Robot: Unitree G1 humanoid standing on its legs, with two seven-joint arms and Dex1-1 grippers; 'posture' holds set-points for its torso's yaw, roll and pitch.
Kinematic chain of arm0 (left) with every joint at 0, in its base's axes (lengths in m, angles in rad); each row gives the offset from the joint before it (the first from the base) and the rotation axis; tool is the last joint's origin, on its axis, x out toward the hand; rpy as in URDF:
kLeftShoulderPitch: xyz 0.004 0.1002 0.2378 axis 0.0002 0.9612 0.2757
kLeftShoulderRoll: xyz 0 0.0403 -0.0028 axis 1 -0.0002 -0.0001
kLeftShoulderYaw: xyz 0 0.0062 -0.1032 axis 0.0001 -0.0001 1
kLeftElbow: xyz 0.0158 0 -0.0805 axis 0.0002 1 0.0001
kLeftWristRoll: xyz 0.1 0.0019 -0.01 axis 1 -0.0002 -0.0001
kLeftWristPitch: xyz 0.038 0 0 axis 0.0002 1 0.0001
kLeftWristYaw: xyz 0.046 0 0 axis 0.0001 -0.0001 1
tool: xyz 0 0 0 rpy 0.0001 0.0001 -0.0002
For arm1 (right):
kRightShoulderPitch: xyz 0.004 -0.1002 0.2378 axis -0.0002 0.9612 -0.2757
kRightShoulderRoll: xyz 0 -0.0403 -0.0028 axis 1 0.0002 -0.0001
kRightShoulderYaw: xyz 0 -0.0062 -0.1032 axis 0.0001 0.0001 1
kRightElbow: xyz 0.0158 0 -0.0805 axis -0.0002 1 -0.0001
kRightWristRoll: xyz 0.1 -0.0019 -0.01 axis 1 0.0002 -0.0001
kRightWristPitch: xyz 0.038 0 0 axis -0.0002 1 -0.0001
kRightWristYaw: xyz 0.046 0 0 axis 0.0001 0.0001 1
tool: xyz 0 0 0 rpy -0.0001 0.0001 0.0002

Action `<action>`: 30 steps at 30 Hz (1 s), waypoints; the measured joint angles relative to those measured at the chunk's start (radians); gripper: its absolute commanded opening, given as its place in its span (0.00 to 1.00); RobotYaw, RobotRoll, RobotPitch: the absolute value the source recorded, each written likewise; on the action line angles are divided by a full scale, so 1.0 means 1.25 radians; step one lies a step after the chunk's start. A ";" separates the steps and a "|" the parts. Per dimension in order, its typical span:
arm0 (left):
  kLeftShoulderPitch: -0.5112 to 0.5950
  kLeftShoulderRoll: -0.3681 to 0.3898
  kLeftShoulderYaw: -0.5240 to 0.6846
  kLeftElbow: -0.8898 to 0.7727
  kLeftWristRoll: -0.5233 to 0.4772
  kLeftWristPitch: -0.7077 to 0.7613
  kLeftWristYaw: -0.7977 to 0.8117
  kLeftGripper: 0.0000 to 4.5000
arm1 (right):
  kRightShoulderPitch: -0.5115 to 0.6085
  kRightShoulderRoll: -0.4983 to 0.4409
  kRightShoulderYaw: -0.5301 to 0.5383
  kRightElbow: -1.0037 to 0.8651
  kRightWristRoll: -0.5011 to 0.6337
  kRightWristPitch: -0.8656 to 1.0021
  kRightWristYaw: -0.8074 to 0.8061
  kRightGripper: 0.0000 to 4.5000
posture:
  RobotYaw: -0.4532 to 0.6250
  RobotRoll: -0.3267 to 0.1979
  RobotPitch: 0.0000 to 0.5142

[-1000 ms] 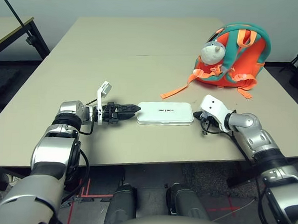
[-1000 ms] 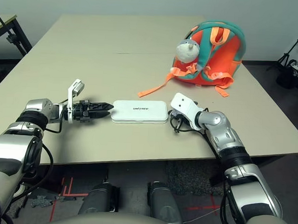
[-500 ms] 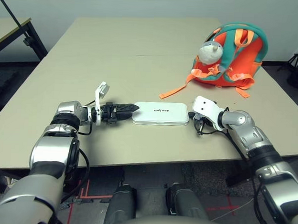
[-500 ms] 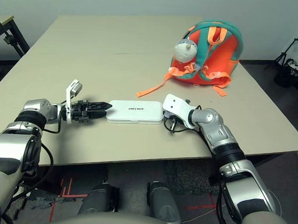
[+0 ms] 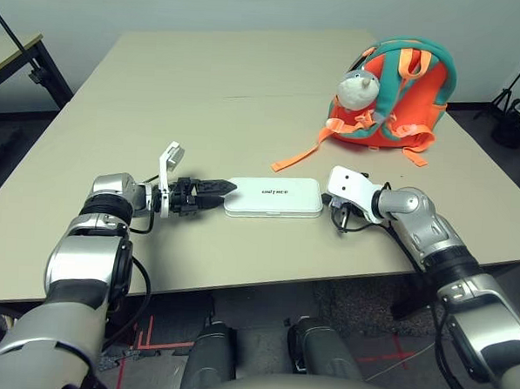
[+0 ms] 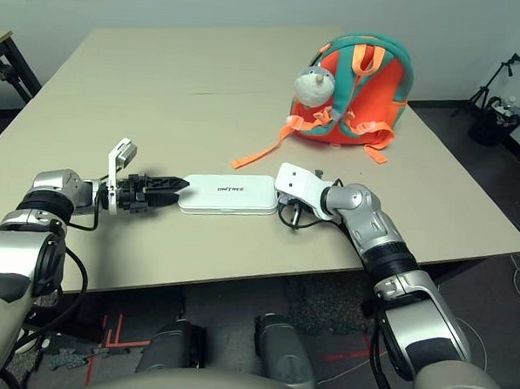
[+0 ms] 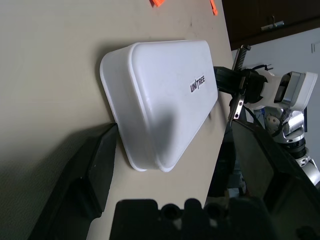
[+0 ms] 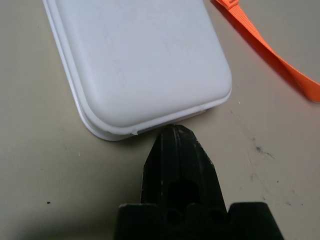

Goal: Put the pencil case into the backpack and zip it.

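Smooth beige tabletop w/ flat, rounded white case.

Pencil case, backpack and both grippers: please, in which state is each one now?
White rectangular pencil case: closed, lying flat on the table.
Orange and teal fabric backpack: upright, straps loose on the table.
Left black two-fingered gripper: open.
Right black two-fingered gripper: shut, at the case's end.

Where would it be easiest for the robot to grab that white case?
Probably the end of the white case nearest the left gripper, coming from the robot's left. The case lies flat and long across the table, that short end faces the open fingers, and they look wide enough to straddle it.
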 measured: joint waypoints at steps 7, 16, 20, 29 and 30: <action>0.004 0.008 -0.003 0.000 0.011 0.019 -0.023 1.00 | -0.001 0.003 0.000 0.003 -0.006 -0.020 0.008 0.01 | 0.27 0.62 0.00; 0.007 0.015 -0.011 -0.001 0.022 0.031 -0.044 1.00 | -0.008 0.012 -0.003 0.022 -0.007 -0.036 0.021 0.01 | 0.27 0.62 0.00; 0.007 -0.006 -0.014 -0.002 0.023 0.037 -0.061 1.00 | -0.008 0.076 0.029 0.012 0.011 -0.070 0.057 0.01 | 0.26 0.62 0.00; 0.008 -0.005 -0.017 -0.002 0.023 0.034 -0.069 1.00 | -0.008 0.075 0.031 0.009 0.014 -0.074 0.068 0.01 | 0.27 0.62 0.00; 0.008 -0.005 -0.017 -0.002 0.023 0.032 -0.070 1.00 | -0.008 0.074 0.031 0.009 0.014 -0.074 0.068 0.01 | 0.27 0.62 0.00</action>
